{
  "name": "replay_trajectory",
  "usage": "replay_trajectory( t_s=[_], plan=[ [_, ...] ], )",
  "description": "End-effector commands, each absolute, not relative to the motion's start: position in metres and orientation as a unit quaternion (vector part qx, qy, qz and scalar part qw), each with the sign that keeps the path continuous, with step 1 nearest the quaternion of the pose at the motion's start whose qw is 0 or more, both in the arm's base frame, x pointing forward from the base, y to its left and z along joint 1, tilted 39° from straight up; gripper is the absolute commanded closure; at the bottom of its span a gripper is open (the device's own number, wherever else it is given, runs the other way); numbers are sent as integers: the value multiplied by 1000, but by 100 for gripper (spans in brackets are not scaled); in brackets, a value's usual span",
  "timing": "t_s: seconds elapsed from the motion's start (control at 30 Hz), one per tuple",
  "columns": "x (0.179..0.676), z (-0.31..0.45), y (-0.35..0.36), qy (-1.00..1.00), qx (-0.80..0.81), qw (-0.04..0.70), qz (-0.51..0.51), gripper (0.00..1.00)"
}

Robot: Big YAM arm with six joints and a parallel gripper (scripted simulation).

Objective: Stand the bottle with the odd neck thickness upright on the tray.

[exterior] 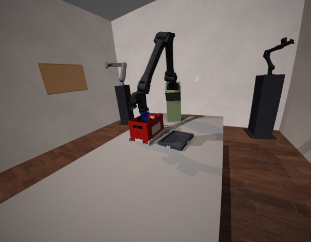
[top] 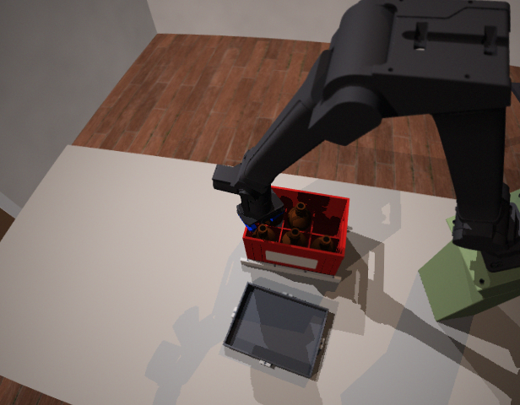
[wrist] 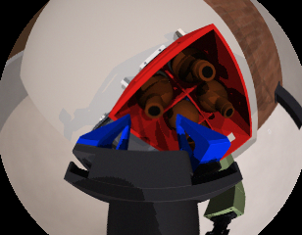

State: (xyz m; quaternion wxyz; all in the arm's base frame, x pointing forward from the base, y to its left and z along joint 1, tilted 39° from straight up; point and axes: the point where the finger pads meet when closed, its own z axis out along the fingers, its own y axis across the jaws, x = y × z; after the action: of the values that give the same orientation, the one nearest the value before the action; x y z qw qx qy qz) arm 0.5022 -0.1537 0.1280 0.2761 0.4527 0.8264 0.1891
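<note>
One arm [exterior: 150,65] reaches down, fingers apart over the crate [top: 295,256].

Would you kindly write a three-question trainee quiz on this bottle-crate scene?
1. True or false: a bottle already stands on the grey tray.
2. The gripper is: A) shut on a bottle B) open, holding nothing C) out of view.
3. Fill in: the gripper is poised over the left end of the red ____.

Key: 1 false; 2 B; 3 crate.
</note>
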Motion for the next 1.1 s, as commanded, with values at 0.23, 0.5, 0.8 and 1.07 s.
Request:
replay_trajectory(
  t_s=[0.23,0.5,0.8,1.07],
  plan=[
    [504,129,-149,825,454,277,192,39],
    [504,129,-149,825,454,277,192,39],
    [504,129,-149,825,454,277,192,39],
    [504,129,-149,825,454,277,192,39]
  ],
)
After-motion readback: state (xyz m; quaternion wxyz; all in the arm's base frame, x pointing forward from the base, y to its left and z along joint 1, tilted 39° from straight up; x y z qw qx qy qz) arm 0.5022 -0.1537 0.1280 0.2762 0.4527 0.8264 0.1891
